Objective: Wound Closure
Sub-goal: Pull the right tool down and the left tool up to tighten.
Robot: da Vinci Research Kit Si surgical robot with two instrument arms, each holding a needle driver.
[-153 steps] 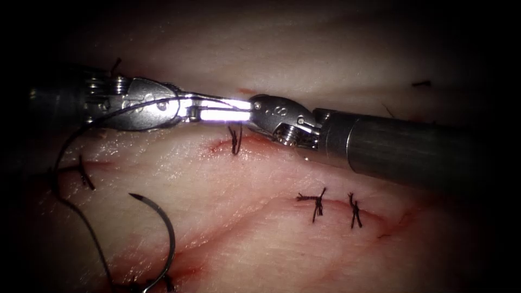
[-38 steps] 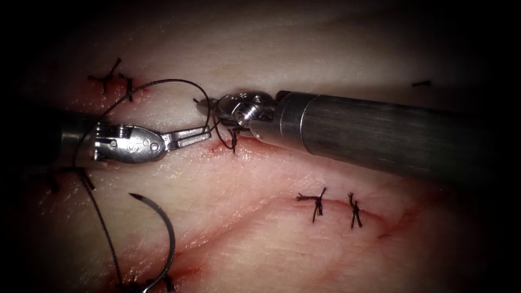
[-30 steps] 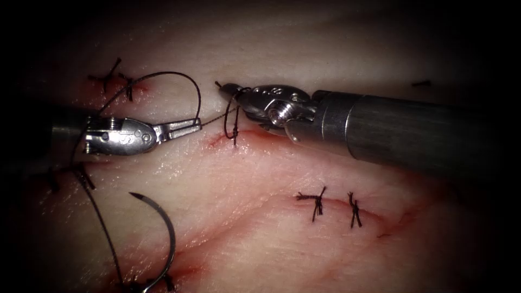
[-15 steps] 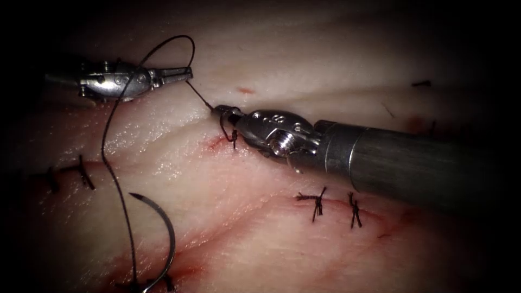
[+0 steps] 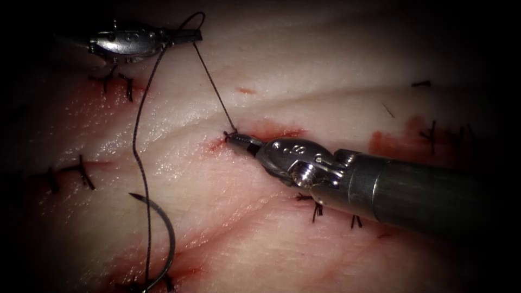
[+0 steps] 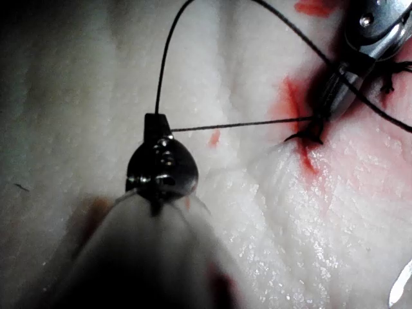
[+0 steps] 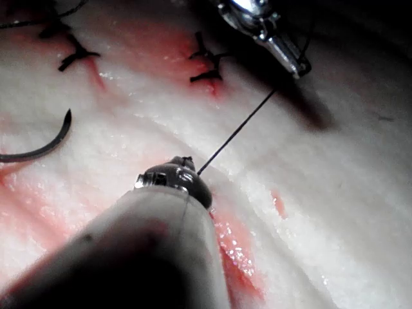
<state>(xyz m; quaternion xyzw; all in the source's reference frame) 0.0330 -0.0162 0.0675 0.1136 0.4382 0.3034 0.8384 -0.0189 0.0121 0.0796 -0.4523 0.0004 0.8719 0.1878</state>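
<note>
My left tool (image 5: 196, 37) is at the upper left, jaws shut on the thread (image 5: 214, 89). The thread runs taut from there down to a knot (image 5: 232, 132) at the left end of a short red cut (image 5: 271, 132). My right tool (image 5: 232, 139) comes in from the right, its jaws shut on the thread's short end right at that knot. The curved needle (image 5: 169, 233) lies free on the tissue at the lower left, held by neither tool, with slack thread (image 5: 138, 163) hanging down to it. The left wrist view has the left tool (image 6: 156, 123), the taut thread (image 6: 238, 125) and the knot (image 6: 314, 129).
Finished stitches sit at the left (image 5: 82, 172), upper left (image 5: 116, 84) and beside the right shaft (image 5: 316, 210). Red fluid (image 5: 396, 142) stains the tissue at the right. In the right wrist view lie the needle (image 7: 45, 149) and the left tool (image 7: 283, 51).
The left tool moved up, and the right tool moved down and to the right. The loop of thread around the right tool closed down into a tight knot at the cut.
</note>
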